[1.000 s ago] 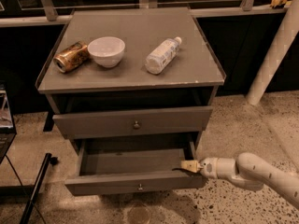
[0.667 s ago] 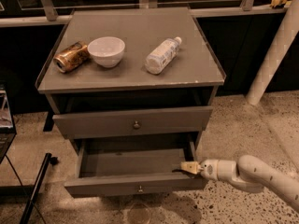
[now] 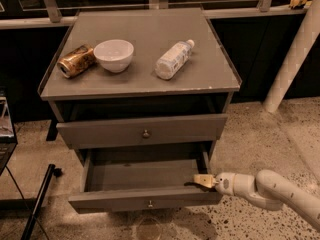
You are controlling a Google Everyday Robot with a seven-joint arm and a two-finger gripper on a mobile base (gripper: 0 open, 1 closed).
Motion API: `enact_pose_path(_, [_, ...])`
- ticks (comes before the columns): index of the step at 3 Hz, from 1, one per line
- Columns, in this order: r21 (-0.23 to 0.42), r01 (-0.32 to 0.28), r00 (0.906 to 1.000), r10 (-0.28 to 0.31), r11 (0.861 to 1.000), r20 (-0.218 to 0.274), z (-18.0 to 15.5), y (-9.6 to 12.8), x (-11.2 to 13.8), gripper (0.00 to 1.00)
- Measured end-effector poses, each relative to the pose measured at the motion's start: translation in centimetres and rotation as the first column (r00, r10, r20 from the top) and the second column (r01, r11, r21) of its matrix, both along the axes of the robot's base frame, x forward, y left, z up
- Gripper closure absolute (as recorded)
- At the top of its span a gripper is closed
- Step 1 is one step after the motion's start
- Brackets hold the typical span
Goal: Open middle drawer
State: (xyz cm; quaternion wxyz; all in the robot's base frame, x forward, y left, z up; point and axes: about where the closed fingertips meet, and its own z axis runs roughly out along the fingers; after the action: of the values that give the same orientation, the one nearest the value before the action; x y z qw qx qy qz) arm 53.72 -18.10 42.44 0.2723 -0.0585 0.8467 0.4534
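The grey cabinet (image 3: 227,104) shows two drawer fronts. The lower one is the middle drawer (image 3: 120,200). It is pulled well out, its inside shows empty, and its small round knob (image 3: 149,203) faces front. My gripper (image 3: 202,181) comes in from the right on a white arm (image 3: 270,191). Its tip rests at the right end of the middle drawer's front panel, at the top edge. The top drawer (image 3: 100,131) above, with its knob (image 3: 146,133), is almost shut. Any drawer below the open one is hidden.
On the cabinet top (image 3: 140,81) lie a tipped brown can (image 3: 76,61), a white bowl (image 3: 114,54) and a white bottle on its side (image 3: 172,60). A white post (image 3: 292,54) stands at the right. A dark pole (image 3: 37,199) leans at the lower left on the speckled floor (image 3: 280,134).
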Motion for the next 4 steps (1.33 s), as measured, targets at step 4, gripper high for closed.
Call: enact_pose_path(4, [0.014,-0.004,0.9999,0.004,1.000,-0.016,0.24,0.17,-0.32,0.64])
